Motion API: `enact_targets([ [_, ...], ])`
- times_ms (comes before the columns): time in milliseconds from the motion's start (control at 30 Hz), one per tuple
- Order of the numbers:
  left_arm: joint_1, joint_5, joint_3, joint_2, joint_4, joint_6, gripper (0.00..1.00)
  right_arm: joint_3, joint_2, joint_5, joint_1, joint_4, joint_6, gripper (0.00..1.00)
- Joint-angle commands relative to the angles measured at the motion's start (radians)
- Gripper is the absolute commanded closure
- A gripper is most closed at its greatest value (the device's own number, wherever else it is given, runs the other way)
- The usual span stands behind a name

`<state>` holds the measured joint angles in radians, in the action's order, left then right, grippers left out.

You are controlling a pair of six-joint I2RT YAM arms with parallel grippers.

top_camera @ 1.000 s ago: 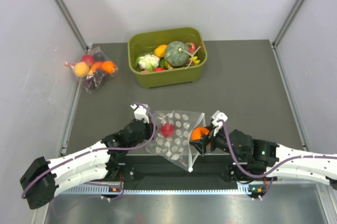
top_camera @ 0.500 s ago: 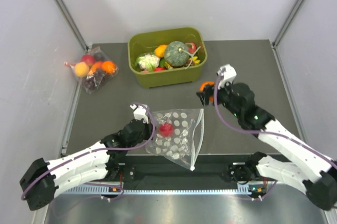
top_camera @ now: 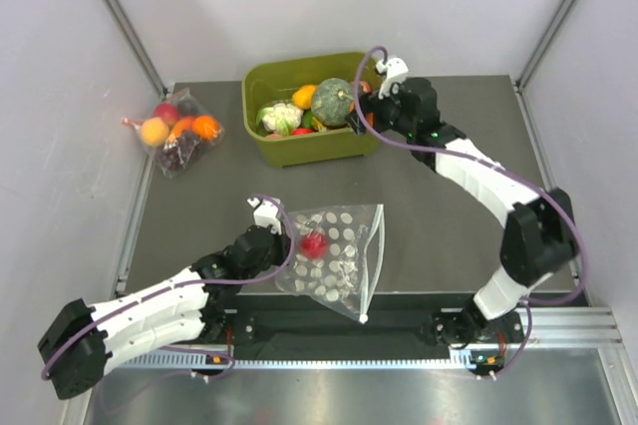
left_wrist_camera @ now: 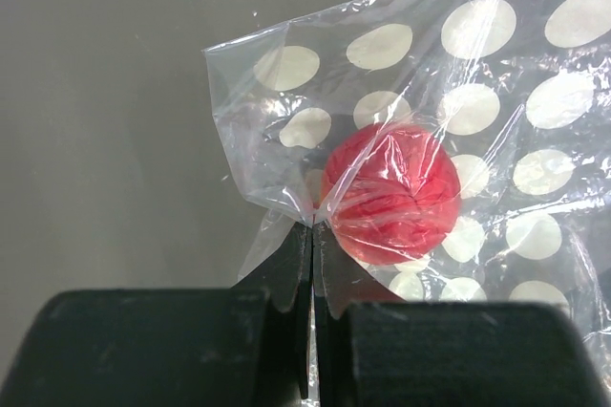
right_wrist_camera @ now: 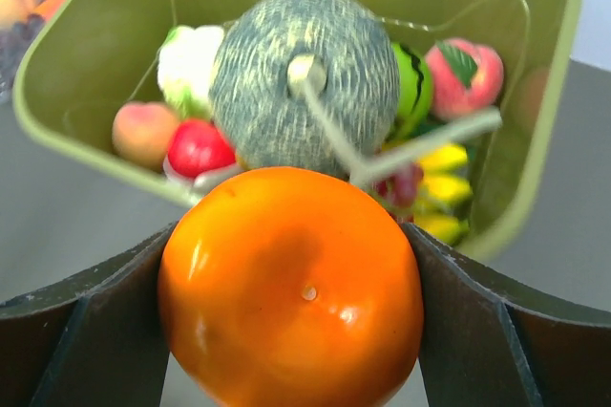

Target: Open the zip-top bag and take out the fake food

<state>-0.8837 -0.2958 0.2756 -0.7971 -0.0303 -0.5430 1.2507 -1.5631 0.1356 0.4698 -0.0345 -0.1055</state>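
The zip-top bag (top_camera: pixel 339 260) lies flat near the table's front, clear with white dots (left_wrist_camera: pixel 496 92). A red fruit (top_camera: pixel 316 244) sits inside it (left_wrist_camera: pixel 391 192). My left gripper (top_camera: pixel 285 245) is shut on the bag's left corner, pinching the plastic beside the red fruit (left_wrist_camera: pixel 312 225). My right gripper (top_camera: pixel 361 118) hangs at the green tub's (top_camera: pixel 269 151) right end, shut on an orange round fruit (right_wrist_camera: pixel 291 288) that fills the space between its fingers (right_wrist_camera: pixel 291 235). Just beyond it, in the tub, lies the dark green pumpkin (right_wrist_camera: pixel 305 73) (top_camera: pixel 332 101).
The tub (right_wrist_camera: pixel 535 139) also holds a white cauliflower (top_camera: pixel 281 116), a peach-coloured fruit (right_wrist_camera: pixel 143 133), yellow pieces (right_wrist_camera: pixel 441 187) and other toy produce. A smaller dotless bag of fruit (top_camera: pixel 179 131) lies at the table's far left. Grey walls close in both sides.
My right arm has swung from the bag's right edge up to the tub, carrying the orange fruit. The left gripper and the bag have stayed put.
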Motion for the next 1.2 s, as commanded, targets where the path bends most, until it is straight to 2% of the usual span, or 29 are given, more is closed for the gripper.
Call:
enact_targets([
  [0, 0.009, 0.007, 0.034, -0.014, 0.021, 0.025, 1.0, 0.157, -0.13, 0.048, -0.011, -0.007, 0.027, 0.63],
  [200, 0.02, 0.01, 0.031, -0.024, 0.021, 0.031, 1.0, 0.355, -0.332, -0.048, -0.013, 0.085, 0.043, 0.64],
  [467, 0.043, 0.02, 0.025, -0.011, 0.021, 0.04, 1.0, 0.487, -0.462, -0.212, -0.011, 0.174, 0.09, 0.61],
  [500, 0.046, 0.021, 0.027, -0.011, 0.02, 0.041, 1.0, 0.487, -0.465, -0.217, -0.013, 0.173, 0.092, 0.57],
  [533, 0.049, 0.023, 0.027, -0.011, 0.021, 0.043, 1.0, 0.483, -0.465, -0.217, -0.014, 0.17, 0.09, 0.44],
  [600, 0.052, 0.026, 0.027, -0.013, 0.02, 0.043, 1.0, 0.464, -0.451, -0.209, -0.014, 0.162, 0.092, 0.32],
  [633, 0.054, 0.029, 0.027, -0.013, 0.021, 0.043, 1.0, 0.454, -0.442, -0.206, -0.014, 0.153, 0.092, 0.23],
  [767, 0.057, 0.035, 0.025, -0.013, 0.021, 0.041, 1.0, 0.398, -0.384, -0.182, -0.014, 0.098, 0.092, 0.12],
  [833, 0.058, 0.038, 0.025, -0.014, 0.023, 0.04, 1.0, 0.383, -0.35, -0.166, -0.014, 0.094, 0.093, 0.0],
  [1167, 0.063, 0.052, 0.025, -0.002, 0.021, 0.035, 1.0, 0.267, -0.186, -0.076, -0.014, 0.006, 0.133, 0.0],
])
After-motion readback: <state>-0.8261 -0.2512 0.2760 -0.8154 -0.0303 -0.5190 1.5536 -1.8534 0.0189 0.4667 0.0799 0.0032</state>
